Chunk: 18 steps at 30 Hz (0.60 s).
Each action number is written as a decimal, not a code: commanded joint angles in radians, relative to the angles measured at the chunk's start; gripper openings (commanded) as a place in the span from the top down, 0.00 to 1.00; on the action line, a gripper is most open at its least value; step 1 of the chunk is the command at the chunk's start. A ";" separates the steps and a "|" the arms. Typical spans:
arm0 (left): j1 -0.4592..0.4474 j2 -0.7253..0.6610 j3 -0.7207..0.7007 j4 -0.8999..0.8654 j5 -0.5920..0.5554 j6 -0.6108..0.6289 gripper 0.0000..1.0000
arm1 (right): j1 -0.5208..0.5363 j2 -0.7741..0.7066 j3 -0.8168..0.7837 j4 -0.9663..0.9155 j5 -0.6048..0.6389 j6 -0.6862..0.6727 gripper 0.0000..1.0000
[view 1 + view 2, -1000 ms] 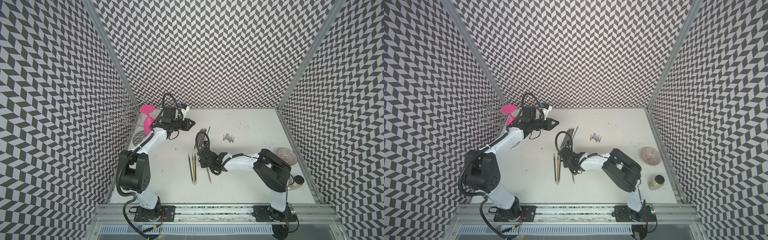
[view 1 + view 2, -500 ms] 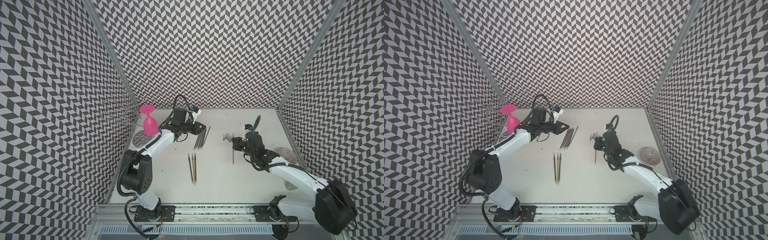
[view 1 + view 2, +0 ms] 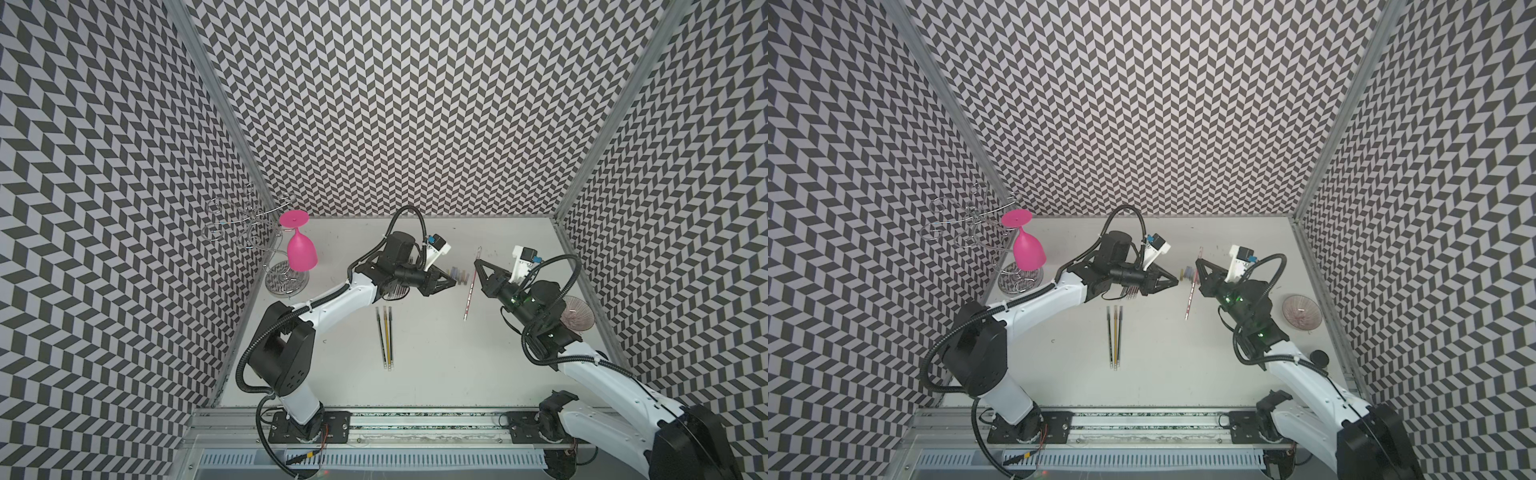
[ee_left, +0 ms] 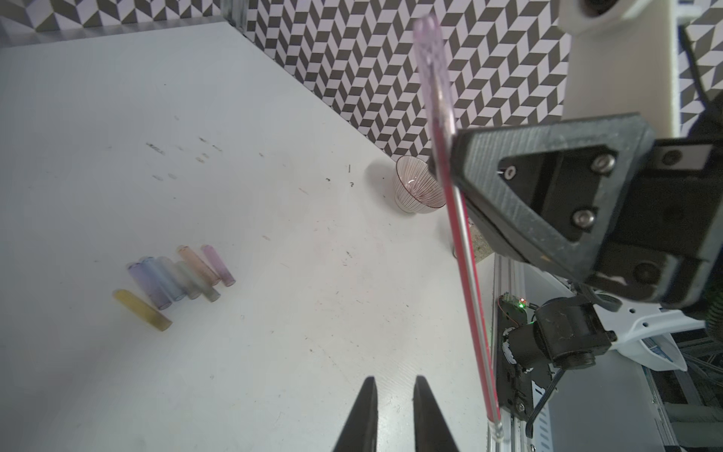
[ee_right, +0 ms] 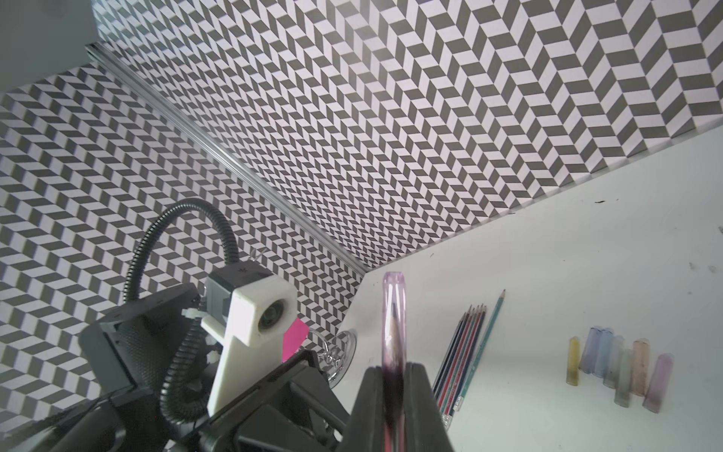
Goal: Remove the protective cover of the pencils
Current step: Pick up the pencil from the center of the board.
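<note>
My right gripper (image 3: 477,262) (image 3: 1197,261) (image 5: 393,368) is shut on a pink pencil (image 3: 469,299) (image 4: 469,274), held off the table. A clear pink protective cover (image 5: 393,309) (image 4: 432,78) still sits over its tip, sticking out past the jaws. My left gripper (image 3: 454,282) (image 3: 1177,281) (image 4: 395,381) hovers just left of that pencil, open by a narrow gap with nothing in it. Three pencils (image 3: 385,336) (image 3: 1114,336) lie side by side mid-table. A further bunch of pencils (image 5: 465,352) lies under the left arm. Several loose covers (image 4: 180,281) (image 5: 618,368) lie in a row between the grippers.
A pink goblet (image 3: 301,249) hangs on a wire rack (image 3: 249,220) at the back left. A ribbed glass bowl (image 3: 575,318) (image 4: 418,188) stands near the right wall. A small dark-lidded jar (image 3: 1320,357) sits nearer the front.
The right arm swung from mid-table to the right and raised the pink pencil. The left gripper travelled from beside the goblet rightward, close to that pencil.
</note>
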 commanded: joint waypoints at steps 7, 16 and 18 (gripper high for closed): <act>-0.037 -0.044 -0.023 0.075 0.073 -0.014 0.73 | 0.003 0.061 -0.016 0.274 -0.092 0.043 1.00; -0.037 -0.034 -0.015 0.076 0.119 -0.025 0.72 | 0.022 0.063 -0.047 0.350 -0.060 0.016 1.00; -0.038 -0.029 -0.016 0.080 0.126 -0.031 0.72 | 0.031 0.063 -0.050 0.362 -0.043 0.007 1.00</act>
